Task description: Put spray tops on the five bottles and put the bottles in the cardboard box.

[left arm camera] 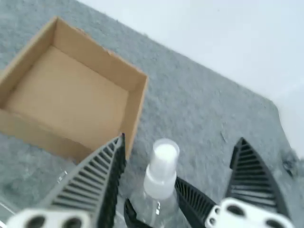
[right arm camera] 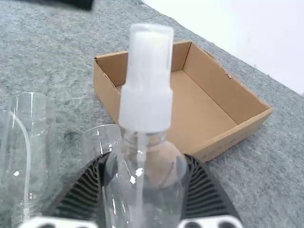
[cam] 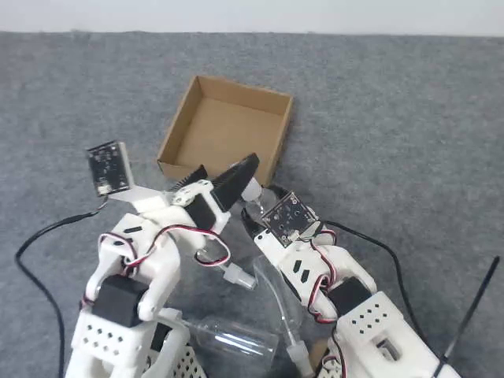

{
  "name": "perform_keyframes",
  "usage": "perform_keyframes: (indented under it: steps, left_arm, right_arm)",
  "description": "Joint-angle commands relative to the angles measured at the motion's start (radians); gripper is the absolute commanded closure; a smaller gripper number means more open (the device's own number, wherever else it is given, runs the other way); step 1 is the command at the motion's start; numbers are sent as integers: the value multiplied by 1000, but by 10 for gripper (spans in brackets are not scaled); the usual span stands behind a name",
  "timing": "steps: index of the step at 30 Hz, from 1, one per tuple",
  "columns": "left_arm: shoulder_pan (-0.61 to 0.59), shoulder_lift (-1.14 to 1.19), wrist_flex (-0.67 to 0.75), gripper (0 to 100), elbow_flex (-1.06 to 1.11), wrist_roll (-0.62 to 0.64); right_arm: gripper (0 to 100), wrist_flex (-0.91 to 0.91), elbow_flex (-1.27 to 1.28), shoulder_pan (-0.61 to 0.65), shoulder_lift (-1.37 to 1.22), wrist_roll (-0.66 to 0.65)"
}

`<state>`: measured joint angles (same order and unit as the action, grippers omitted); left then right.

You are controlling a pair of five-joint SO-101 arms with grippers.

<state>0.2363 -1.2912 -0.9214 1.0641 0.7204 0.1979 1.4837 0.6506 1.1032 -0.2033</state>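
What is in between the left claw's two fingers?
A bottle with a white spray top, gripped by the right claw, stands between the fingers of the open left claw, in the left wrist view.

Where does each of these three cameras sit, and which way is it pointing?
High view: fixed above the table, looking down on the left arm, the right arm and the cardboard box beyond.
Left wrist view: on that arm's wrist, looking past its open left gripper at the bottle and box.
Right wrist view: on that arm's wrist, looking past the right gripper, shut on the bottle, toward the box.
Shared: both wrist views show the bottle with its spray top and the box.
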Motion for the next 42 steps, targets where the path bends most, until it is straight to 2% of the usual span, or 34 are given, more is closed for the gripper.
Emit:
perform_keyframes:
  steps: [1, 8, 21, 35, 42]
  left_arm:
    - [-29, -18, -2, 671, -73, 57]
    - [-118, -18, 61, 672, -45, 95]
    - [-189, -18, 186, 673, 45, 97]
    - [-184, -17, 192, 673, 64, 95]
    - [-178, -18, 284, 673, 134, 94]
  right_arm:
    - [991, -19, -12, -19, 33, 3]
    - [991, -21, -18, -13, 33, 3]
    - [991, -28, -58, -12, 35, 3]
    - [991, -120, -58, 18, 35, 5]
    - [991, -120, -60, 54, 35, 5]
